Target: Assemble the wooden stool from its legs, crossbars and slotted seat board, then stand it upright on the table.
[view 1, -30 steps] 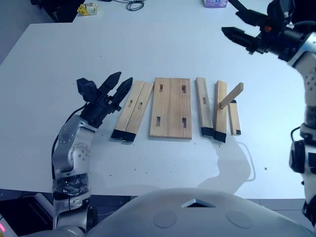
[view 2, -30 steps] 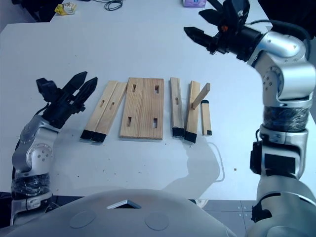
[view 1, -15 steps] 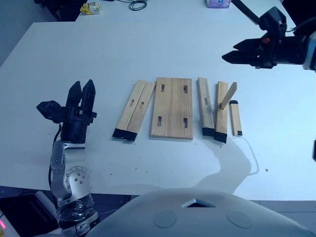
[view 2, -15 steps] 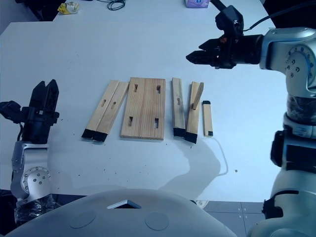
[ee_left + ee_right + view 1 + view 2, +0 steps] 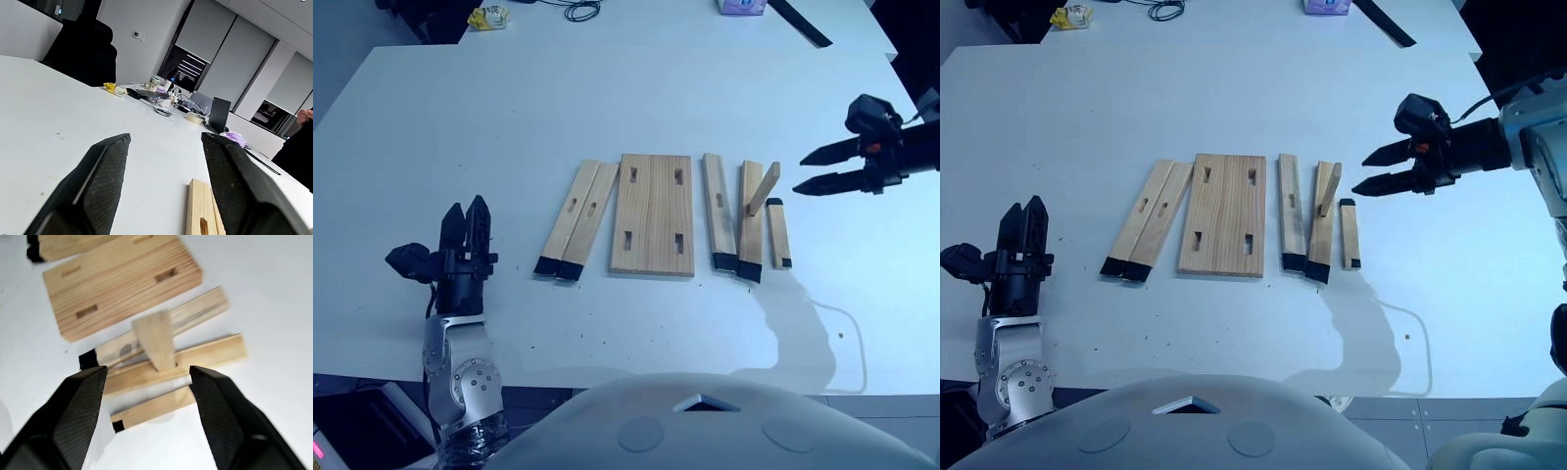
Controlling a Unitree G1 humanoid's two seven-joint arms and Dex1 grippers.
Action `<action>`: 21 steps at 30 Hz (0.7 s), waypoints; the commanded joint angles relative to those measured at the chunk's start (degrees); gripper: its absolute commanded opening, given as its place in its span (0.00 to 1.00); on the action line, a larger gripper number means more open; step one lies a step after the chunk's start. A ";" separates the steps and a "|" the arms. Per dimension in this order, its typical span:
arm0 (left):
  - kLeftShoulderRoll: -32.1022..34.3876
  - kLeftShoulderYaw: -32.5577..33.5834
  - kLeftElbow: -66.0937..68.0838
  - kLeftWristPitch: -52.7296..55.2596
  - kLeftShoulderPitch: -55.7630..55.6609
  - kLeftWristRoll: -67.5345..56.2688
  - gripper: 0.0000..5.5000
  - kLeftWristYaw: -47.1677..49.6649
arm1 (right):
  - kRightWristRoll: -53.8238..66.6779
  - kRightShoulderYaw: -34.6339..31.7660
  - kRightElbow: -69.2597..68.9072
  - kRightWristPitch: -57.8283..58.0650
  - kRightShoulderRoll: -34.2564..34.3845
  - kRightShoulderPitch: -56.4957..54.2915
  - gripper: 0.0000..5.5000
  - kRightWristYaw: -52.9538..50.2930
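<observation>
Left end effector (image 5: 166, 138) spread near leg (image 5: 200, 213); right end effector (image 5: 800, 174) spread, facing upright crossbar (image 5: 155, 340).

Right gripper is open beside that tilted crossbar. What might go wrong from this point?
1. The crossbar stands tilted on a leg; if the open right gripper comes in off-line, it may knock it loose.
2. That leg lies close beside another leg and a short piece, so a grab may drag them along.
3. The left gripper is far off and steadies nothing.
</observation>
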 commanded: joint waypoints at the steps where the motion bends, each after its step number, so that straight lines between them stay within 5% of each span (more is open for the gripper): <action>1: 0.07 -0.56 0.67 -0.17 0.75 0.27 0.49 -0.23 | -0.19 -1.60 -4.47 -2.27 -0.84 8.36 0.57 -0.41; 11: 3.28 -1.58 2.11 2.23 -1.35 0.85 0.49 -0.02 | 4.07 -7.40 -17.96 5.61 10.67 22.44 0.57 -17.28; 21: 7.63 -2.24 5.26 5.40 -6.26 0.76 0.49 -0.63 | -4.03 -5.65 -16.15 -1.70 19.54 27.30 0.57 -31.14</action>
